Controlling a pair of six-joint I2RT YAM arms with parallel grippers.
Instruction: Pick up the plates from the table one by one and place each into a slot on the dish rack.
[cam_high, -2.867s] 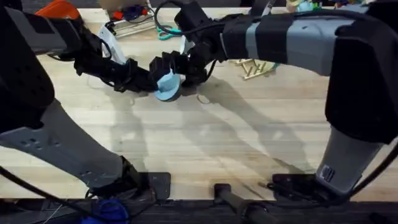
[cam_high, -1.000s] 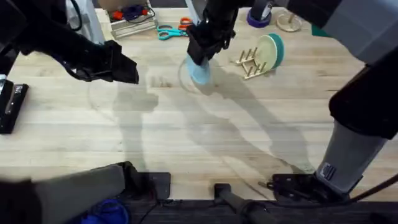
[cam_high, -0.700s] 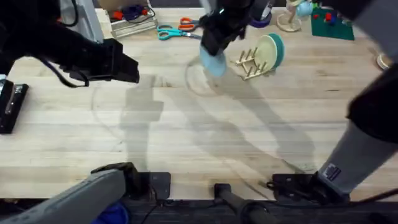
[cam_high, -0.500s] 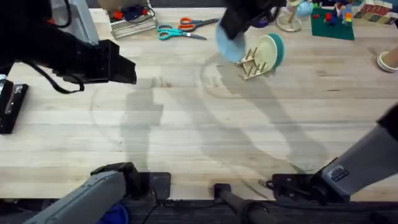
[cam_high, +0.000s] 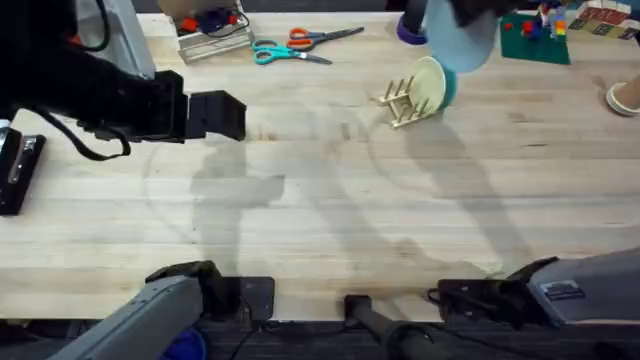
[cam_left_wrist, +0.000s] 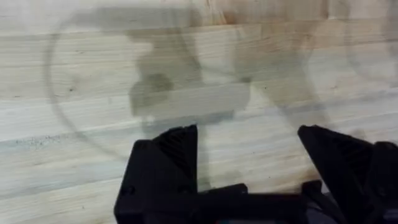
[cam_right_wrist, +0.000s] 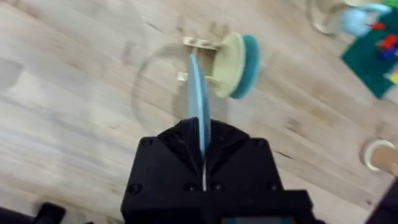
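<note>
My right gripper is shut on the light blue plate, held on edge high above the table. In the overhead view this plate hangs just behind and to the right of the dish rack. The pale yellow plate and the teal plate stand upright side by side in the rack's slots. The right wrist view looks down on the rack with the yellow and teal plates. My left gripper hovers open over bare wood at the left, fingers apart with nothing between them.
Scissors, a clear box and a purple tape roll lie along the far edge. A green mat with small items sits at the far right. A black device lies at the left edge.
My right gripper has lifted the light blue plate and carried it right, from left of the rack to above and behind it. My left gripper has shifted slightly left.
</note>
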